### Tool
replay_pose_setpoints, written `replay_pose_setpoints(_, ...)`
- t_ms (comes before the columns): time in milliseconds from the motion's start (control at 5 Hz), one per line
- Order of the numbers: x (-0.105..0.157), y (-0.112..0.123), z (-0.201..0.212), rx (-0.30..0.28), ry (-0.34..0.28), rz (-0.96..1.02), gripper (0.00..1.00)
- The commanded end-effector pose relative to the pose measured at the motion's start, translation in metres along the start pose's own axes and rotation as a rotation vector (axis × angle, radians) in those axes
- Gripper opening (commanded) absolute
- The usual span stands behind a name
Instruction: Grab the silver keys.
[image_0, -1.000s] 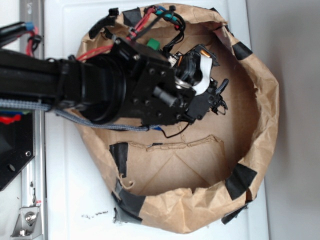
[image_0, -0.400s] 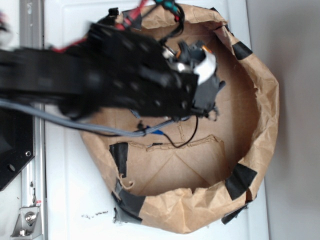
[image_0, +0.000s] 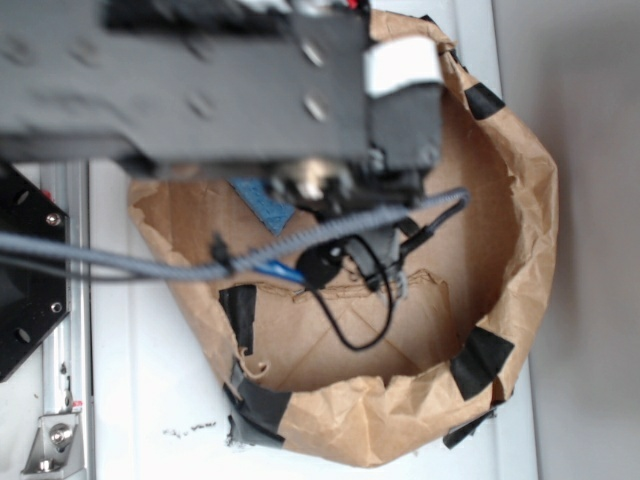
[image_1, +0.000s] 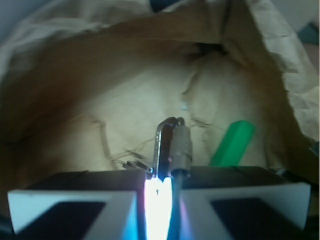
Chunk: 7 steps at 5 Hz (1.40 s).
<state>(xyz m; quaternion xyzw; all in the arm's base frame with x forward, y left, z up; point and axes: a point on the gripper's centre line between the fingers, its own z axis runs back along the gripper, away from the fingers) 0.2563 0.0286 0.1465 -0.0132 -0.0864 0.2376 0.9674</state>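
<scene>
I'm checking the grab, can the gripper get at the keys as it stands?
Likely yes: the gripper looks shut on the keys by their clip, with nothing between. Their blades are hidden.

A white surface (image_0: 150, 400) is seen from above, with a grey strip (image_0: 590, 240) running down its right side. A metal rail (image_0: 62, 300) is fixed along the left edge — a small bracket (image_0: 55, 440) is bolted at its lower end. Dark specks (image_0: 190, 430) are scattered on the white. Soft, even light is cast — shadows are faint.
</scene>
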Motion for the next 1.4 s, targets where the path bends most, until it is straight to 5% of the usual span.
replay_pose_setpoints(0,0.024,-0.004,0.005,0.007,-0.121,-0.068,0.00)
replay_pose_setpoints(200,0.021,-0.013,-0.003,0.052,-0.099,-0.162,0.00)
replay_pose_setpoints(1200,0.009,-0.023,-0.015,0.071,-0.100,-0.200,0.00)
